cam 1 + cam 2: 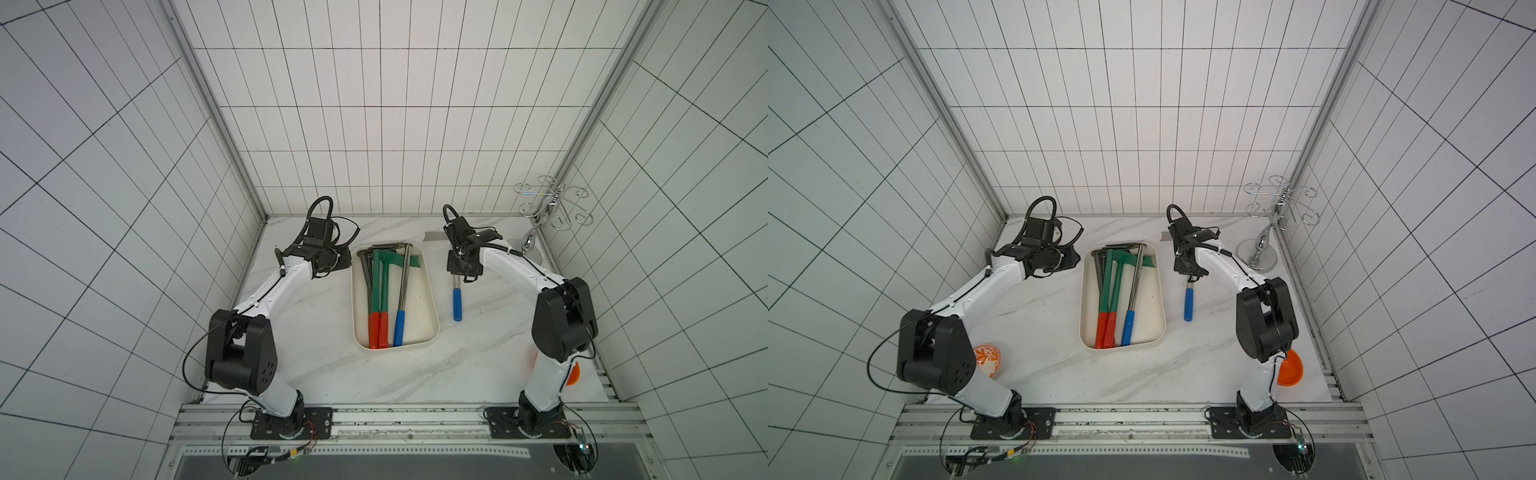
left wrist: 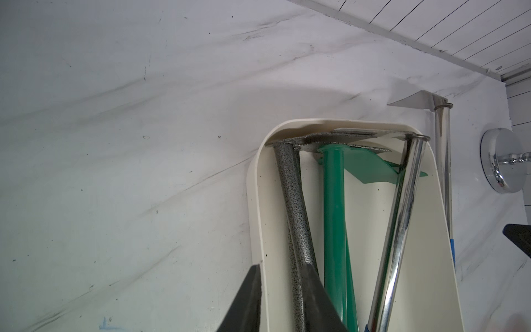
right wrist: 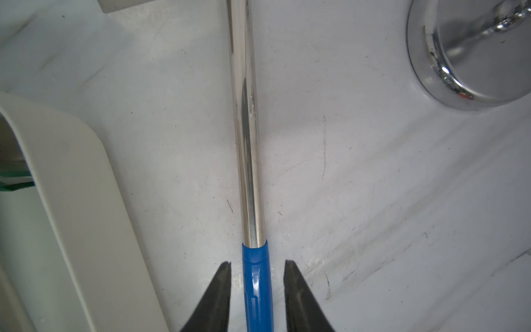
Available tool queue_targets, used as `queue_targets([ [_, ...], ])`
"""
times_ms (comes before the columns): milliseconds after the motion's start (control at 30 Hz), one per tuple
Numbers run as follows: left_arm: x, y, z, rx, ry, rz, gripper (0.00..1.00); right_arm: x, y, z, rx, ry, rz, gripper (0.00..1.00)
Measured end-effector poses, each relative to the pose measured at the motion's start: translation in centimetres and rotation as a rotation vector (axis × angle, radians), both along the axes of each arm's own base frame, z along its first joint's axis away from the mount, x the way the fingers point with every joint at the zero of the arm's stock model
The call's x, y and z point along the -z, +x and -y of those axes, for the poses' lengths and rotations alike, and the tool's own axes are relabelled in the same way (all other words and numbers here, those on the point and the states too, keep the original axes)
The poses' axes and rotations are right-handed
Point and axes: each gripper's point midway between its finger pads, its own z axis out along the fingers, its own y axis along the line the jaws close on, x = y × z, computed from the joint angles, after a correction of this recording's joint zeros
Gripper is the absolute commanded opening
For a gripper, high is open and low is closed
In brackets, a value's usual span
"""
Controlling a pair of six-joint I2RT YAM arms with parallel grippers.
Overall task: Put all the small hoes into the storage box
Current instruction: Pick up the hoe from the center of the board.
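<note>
Black fingertips [image 3: 227, 276] of the right gripper [image 3: 257, 263] straddle the glossy blue plastic handle of the small hoe [image 3: 248, 161], jaws apart with a slim gap on each side and nothing clamped. The step in hand looks like the grasp. The next move calls for closing squarely on that handle, lifting until the blade clears, then carrying the tool toward the robot's left. Beyond the handle, the polished chrome shaft lies flat on the white marble-patterned table [image 3: 373, 186], just beside but apart from the shallow cream-white plastic storage box [image 1: 419, 305], whose low rounded wall is the edge to clear. Inside, several long hoes with red and blue handles [image 1: 383, 328] crowd the left and middle, and a bare strip along the right wall seems the likeliest landing room. On the hoe's other side, the round chrome stand base [image 3: 471, 57] sits near. Across the box, the left gripper [image 2: 280, 266] hovers over its far left wall, jaws slightly apart, visibly holding nothing. Farthest off, the flat steel blade [image 2: 416, 99] lies near the back wall [image 2: 431, 31].
</note>
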Motion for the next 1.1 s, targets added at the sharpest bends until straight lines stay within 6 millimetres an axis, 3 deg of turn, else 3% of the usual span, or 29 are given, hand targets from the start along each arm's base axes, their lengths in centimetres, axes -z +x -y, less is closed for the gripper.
queue_targets([
  [333, -1.0, -2.6, -1.5, -0.027, 0.005, 0.015, 0.28, 0.8, 0.8, 0.2, -0.016, 0.048, 0.018, 0.33],
  [567, -0.2, -3.6, -2.2, -0.036, 0.017, -0.008, 0.29, 0.8, 1.9, 0.9, -0.003, 0.071, 0.039, 0.33],
  [900, 0.8, -4.1, -2.4, -0.038, 0.022, -0.031, 0.29, 5.3, 2.2, 1.7, 0.017, 0.063, -0.058, 0.42],
  [1100, 0.7, -4.1, -2.4, -0.036, 0.018, -0.031, 0.29, 5.7, 3.3, 2.5, 0.042, 0.075, -0.060, 0.43],
])
